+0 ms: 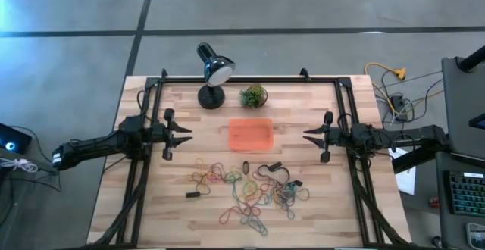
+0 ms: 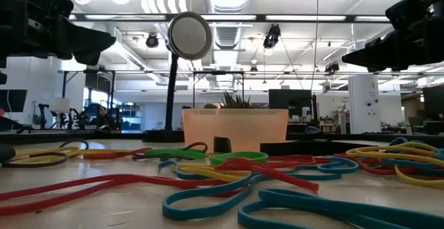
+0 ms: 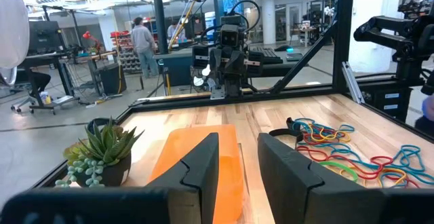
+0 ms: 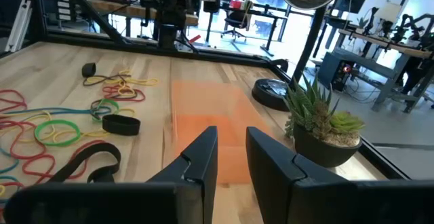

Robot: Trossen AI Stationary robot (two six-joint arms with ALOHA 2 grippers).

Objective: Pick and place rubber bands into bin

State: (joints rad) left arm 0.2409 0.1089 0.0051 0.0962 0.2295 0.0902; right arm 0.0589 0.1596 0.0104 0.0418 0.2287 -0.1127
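item: rubber bands, mixed colours, loose tangled scatter on the near half of the table, with a few wide black ones among them. none in the bin yet.
item: bin, translucent orange tray, table centre, just beyond the scatter; appears empty.
item: left gripper, raised at the left edge, jaws spread with a narrow gap, holding nothing.
item: right gripper, raised at the right edge, jaws likewise a little apart, empty.
item: desk lamp and small plant, far side, not task things.
handling note: likely first pick. choose an outlying band at the fringe, come down over one strand only, pinch low, lift clear of neighbours and wide black bands before crossing to the bin.
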